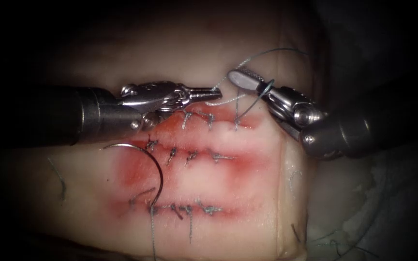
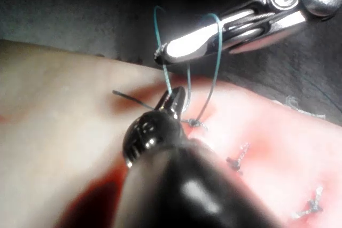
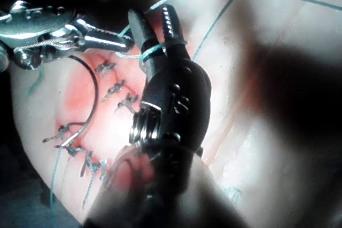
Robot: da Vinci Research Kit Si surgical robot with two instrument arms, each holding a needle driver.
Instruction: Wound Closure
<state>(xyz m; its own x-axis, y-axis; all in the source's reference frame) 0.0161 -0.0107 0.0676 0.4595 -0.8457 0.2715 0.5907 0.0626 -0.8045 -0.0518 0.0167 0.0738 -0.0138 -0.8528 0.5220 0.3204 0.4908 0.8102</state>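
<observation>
Curved needle (image 1: 156, 170) loose on tissue (image 1: 247, 183), left of stitched cuts; thread (image 1: 240, 99) apparently looped around right tool (image 1: 235, 77).

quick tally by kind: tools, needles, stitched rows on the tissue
Steel needle-driver tools: 2, left tool shut on the pale thread, right tool open with thread looped around it.
Curved dark needles: 1, lying free on the pale tissue.
Stitched rows: 3.
Total: 6.
</observation>
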